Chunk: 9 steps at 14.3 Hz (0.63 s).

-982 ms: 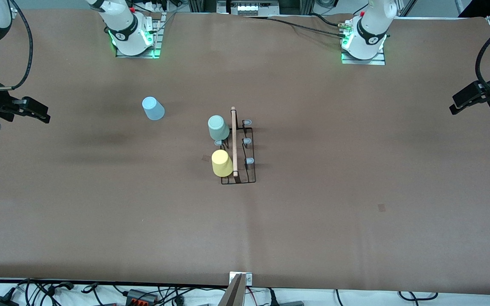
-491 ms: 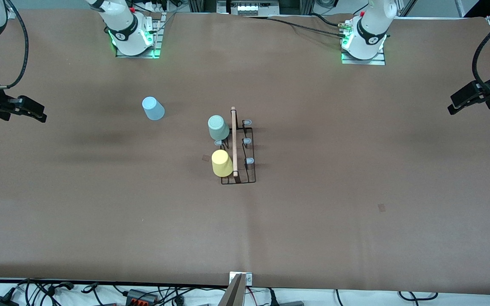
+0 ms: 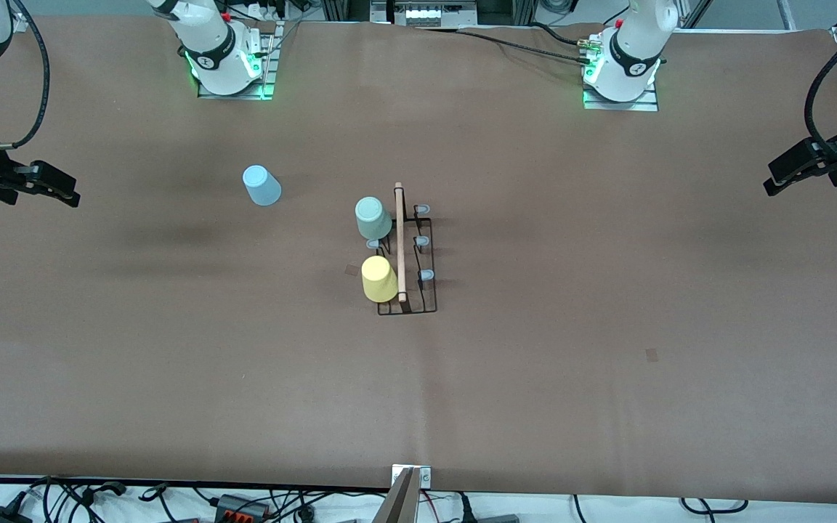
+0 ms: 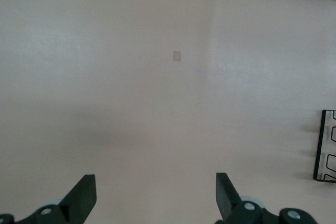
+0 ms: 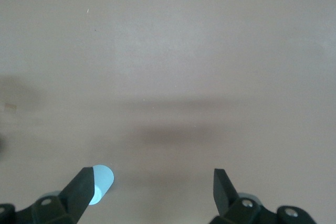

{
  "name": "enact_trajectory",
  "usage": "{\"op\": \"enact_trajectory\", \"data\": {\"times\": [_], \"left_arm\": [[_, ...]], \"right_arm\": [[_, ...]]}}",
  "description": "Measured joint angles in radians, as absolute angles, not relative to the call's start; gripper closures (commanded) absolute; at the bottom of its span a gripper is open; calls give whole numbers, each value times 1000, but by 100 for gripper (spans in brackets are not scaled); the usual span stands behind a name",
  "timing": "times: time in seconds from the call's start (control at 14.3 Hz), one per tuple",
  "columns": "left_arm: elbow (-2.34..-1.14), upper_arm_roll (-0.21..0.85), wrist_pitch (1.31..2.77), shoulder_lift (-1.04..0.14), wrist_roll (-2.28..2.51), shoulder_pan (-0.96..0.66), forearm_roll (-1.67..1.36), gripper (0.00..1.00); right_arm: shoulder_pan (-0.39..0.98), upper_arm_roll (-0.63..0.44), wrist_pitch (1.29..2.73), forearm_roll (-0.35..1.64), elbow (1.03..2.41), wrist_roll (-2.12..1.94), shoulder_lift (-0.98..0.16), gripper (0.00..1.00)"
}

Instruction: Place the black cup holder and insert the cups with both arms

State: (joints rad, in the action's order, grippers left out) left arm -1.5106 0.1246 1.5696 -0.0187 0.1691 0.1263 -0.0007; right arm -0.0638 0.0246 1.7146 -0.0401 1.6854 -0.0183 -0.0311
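Note:
The black cup holder (image 3: 424, 294) stands mid-table, its wooden rod (image 3: 399, 243) running along the top. A pale green cup (image 3: 373, 218) and a yellow cup (image 3: 379, 279) sit upside down on it, on the side toward the right arm's end. A light blue cup (image 3: 261, 185) stands upside down on the table, apart from the holder and toward the right arm's end. My right gripper (image 3: 70, 195) hangs open and empty over its end of the table; its wrist view shows the gripper (image 5: 153, 174) and the blue cup (image 5: 104, 182). My left gripper (image 3: 771, 185) hangs open and empty over its own end (image 4: 155, 179), with a corner of the holder (image 4: 325, 145) in sight.
A brown cloth (image 3: 535, 363) covers the whole table. Three bare pale-tipped pegs (image 3: 423, 240) stand on the holder's side toward the left arm's end. Both arm bases (image 3: 226, 62) sit along the table's edge farthest from the front camera. Cables (image 3: 244, 501) lie off the nearest edge.
Both grippers have stayed in place over their own ends of the table. The cups and the holder have not moved.

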Motion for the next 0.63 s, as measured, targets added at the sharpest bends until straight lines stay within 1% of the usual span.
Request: {"op": "enact_trajectory", "data": {"times": [0.28,0.63], "left_arm": [[-1511,125,1570,-19,169,127,-1,0],[-1511,124,1570,-19,169,127,-1,0]], "right_arm": [[-64,25,1720,-40,1717,-18,-7,0],[-64,25,1712,-39,1718,-19,-2,0]]}}
